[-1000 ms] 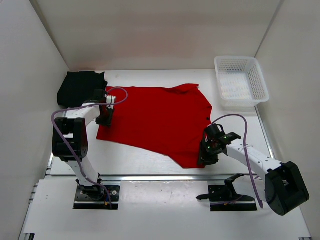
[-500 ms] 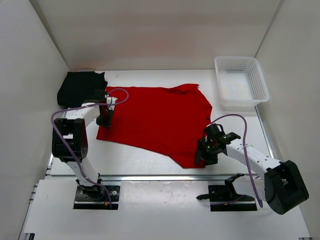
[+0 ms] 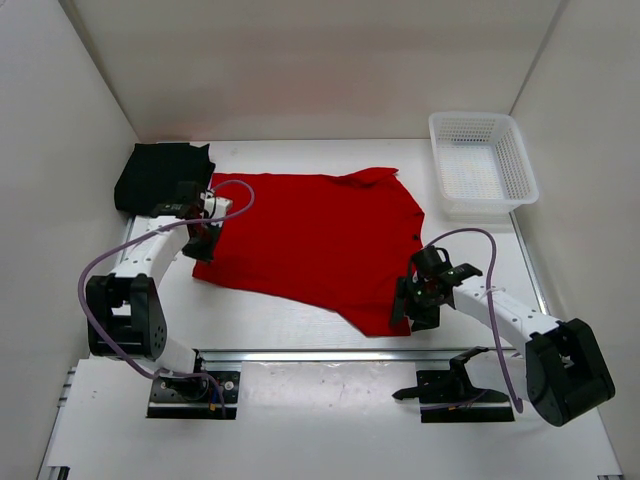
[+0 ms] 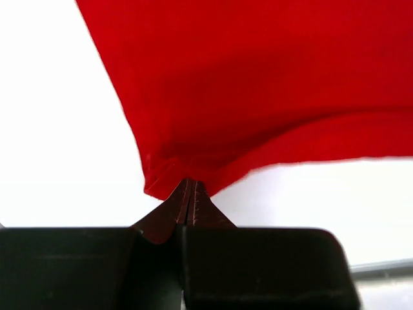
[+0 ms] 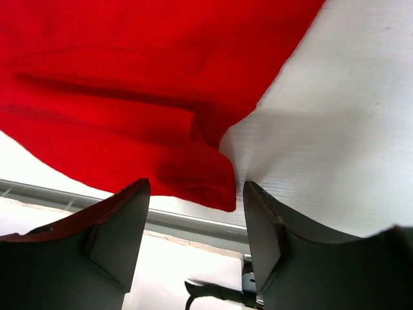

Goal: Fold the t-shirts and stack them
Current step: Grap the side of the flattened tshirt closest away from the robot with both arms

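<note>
A red t-shirt (image 3: 310, 240) lies spread across the middle of the table. My left gripper (image 3: 203, 242) is at its left corner and is shut and empty, with the tips (image 4: 189, 185) together above the red cloth. My right gripper (image 3: 408, 316) is at the shirt's near-right corner and stands open. That folded corner (image 5: 193, 174) lies between its fingers (image 5: 122, 219), above the gap (image 5: 197, 188). A black t-shirt (image 3: 160, 175) lies folded at the back left.
A white mesh basket (image 3: 482, 165) stands at the back right. White walls close in the table on three sides. A metal rail (image 3: 300, 355) runs along the table's near edge, just below the red shirt's corner.
The left jaws closed and rose above the shirt's left corner, and the left arm's elbow swung out to the left. The right jaws opened wider around the near-right corner.
</note>
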